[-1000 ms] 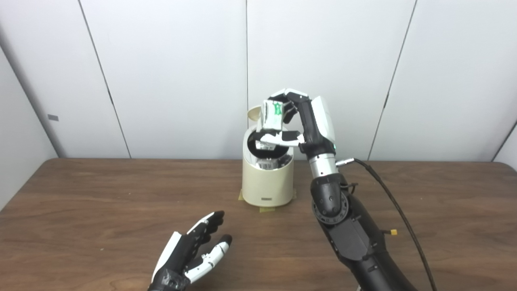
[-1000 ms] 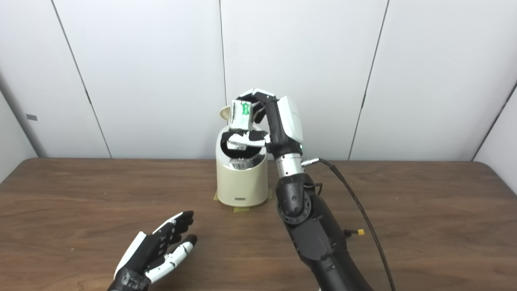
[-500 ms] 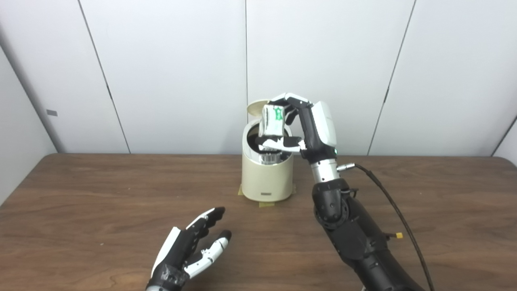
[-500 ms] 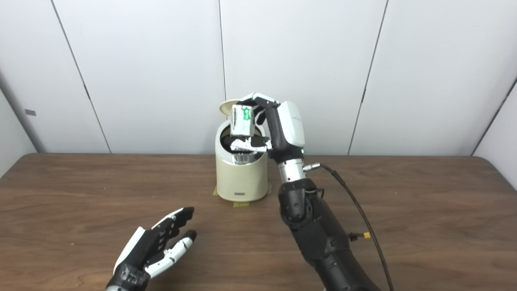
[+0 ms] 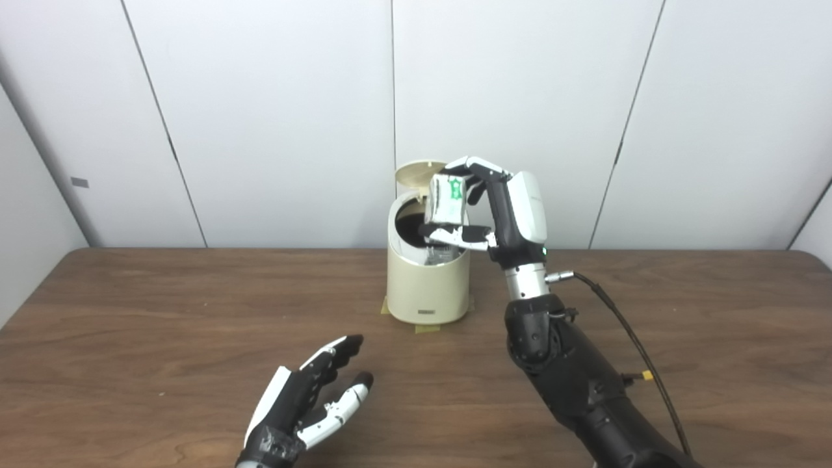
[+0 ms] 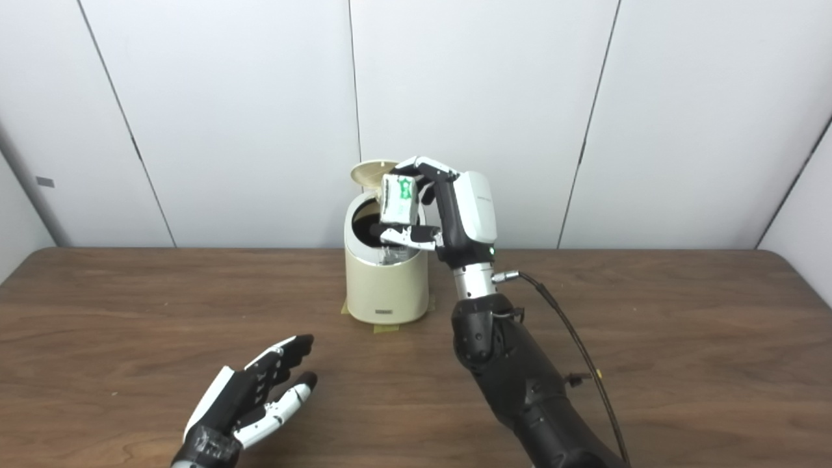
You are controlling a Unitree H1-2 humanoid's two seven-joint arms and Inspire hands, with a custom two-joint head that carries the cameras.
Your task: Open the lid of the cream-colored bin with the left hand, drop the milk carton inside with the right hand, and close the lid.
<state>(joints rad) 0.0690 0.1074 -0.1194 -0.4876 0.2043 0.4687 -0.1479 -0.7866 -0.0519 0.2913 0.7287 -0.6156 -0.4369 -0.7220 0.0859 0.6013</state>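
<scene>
right hand [image 5: 497, 208] closed around the milk carton [image 5: 447, 199], fingers over its top and thumb under its lower end, holding it upright above the right rim of the cream-colored bin [image 5: 427, 286], whose lid [image 5: 412, 176] stands tipped open at the back. left hand [image 5: 305, 406] low over the table [image 5: 162, 338] near the front edge, fingers spread, holding nothing, well apart from the bin.

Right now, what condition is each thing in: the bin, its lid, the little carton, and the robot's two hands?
Cream-colored bin: upright on the table, mouth uncovered.
Lid: flipped up at the back, open.
Milk carton: held above the bin's mouth, not yet dropped in.
Right hand: shut on the milk carton, over the bin.
Left hand: open, empty, fingers spread, low over the table and away from the bin.
</scene>
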